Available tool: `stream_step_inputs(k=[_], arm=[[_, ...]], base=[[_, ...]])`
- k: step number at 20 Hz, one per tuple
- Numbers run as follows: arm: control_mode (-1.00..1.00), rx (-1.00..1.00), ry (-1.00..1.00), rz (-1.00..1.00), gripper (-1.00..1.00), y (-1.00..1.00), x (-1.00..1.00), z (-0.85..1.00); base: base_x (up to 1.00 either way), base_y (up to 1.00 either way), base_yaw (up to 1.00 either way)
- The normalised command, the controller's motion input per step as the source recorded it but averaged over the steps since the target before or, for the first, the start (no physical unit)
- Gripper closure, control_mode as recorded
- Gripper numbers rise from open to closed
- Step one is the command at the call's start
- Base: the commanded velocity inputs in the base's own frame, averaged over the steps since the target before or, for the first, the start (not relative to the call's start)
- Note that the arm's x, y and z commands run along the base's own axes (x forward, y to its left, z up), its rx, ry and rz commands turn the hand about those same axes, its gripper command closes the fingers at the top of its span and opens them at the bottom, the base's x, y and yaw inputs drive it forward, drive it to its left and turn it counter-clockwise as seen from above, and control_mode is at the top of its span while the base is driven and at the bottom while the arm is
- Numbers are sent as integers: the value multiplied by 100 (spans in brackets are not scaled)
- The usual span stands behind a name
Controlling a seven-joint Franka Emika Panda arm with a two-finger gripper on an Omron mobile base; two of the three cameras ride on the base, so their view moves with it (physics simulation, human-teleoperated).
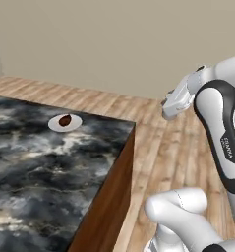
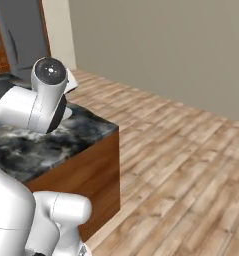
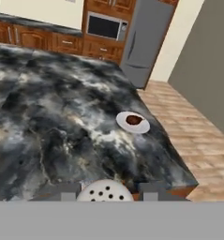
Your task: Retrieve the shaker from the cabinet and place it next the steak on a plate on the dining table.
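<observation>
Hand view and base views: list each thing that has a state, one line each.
Small pale grey shaker with a holed cap: upright, held between the finger tips.
Gripper: shut on the shaker.
Dark reddish-brown steak: lying on the plate.
Round white plate: flat on the marble dining table, near its corner.

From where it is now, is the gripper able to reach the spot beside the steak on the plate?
Probably not. The gripper, shut on the shaker, looks across bare marble of the dining table toward the plate with the steak; nothing stands between, but the base must still drive closer.
</observation>
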Motion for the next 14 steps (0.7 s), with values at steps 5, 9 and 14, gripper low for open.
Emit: stream_step_inputs(k=[5, 9, 14], arm=[[100, 0, 0, 0, 100, 0, 0, 0], [100, 0, 0, 0, 100, 0, 0, 0], [100, 0, 0, 0, 100, 0, 0, 0]], base=[[97, -46, 43], [88, -27, 45], [80, -7, 48]])
